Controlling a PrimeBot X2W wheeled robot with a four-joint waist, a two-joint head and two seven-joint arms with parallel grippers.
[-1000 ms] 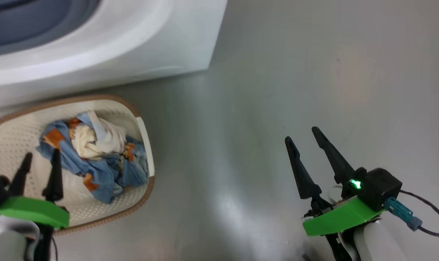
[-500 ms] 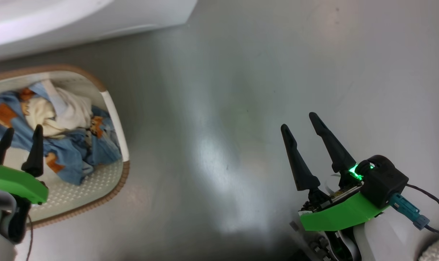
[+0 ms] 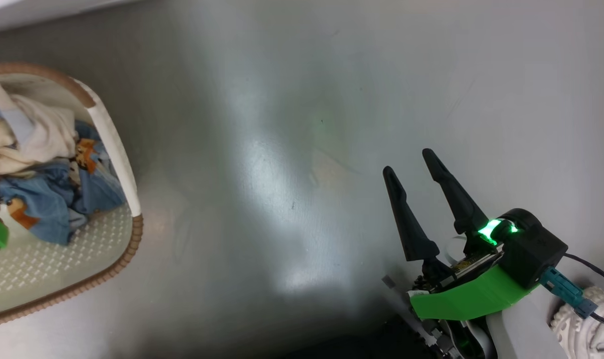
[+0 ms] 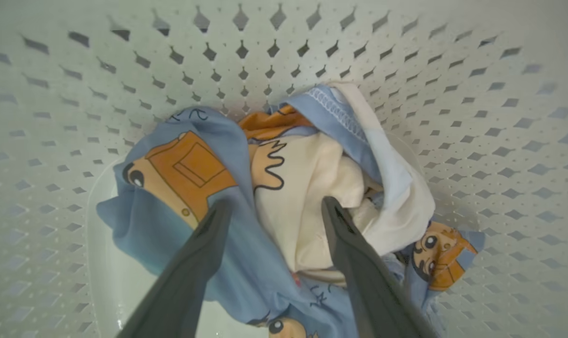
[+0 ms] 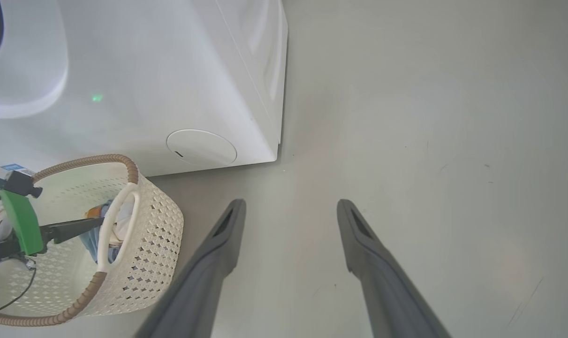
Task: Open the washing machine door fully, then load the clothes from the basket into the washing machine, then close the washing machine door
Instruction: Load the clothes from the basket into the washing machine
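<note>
The basket (image 3: 127, 239) sits on the floor at the left of the head view, holding the clothes (image 3: 47, 199), a blue printed bundle around a white piece. In the left wrist view my left gripper (image 4: 275, 204) is open, pointing down inside the basket (image 4: 499, 117), with its tips just over the clothes (image 4: 288, 188). The right wrist view shows the left gripper (image 5: 77, 228) reaching into the basket (image 5: 147, 244). My right gripper (image 3: 407, 163) hangs open over bare floor, holding nothing. The washing machine (image 5: 171, 70) stands behind the basket. The edge of its door shows at the top left corner of the right wrist view.
The washer's round flap (image 5: 201, 147) faces the basket low down. Grey floor (image 3: 282, 149) stretches wide between the basket and my right arm. A pale knobbly object (image 3: 581, 324) lies at the bottom right corner beside my right wrist.
The head camera has turned, so the basket and washer have slid left and up in the picture. My left gripper now sits mostly past the left edge. The right gripper stays open.
</note>
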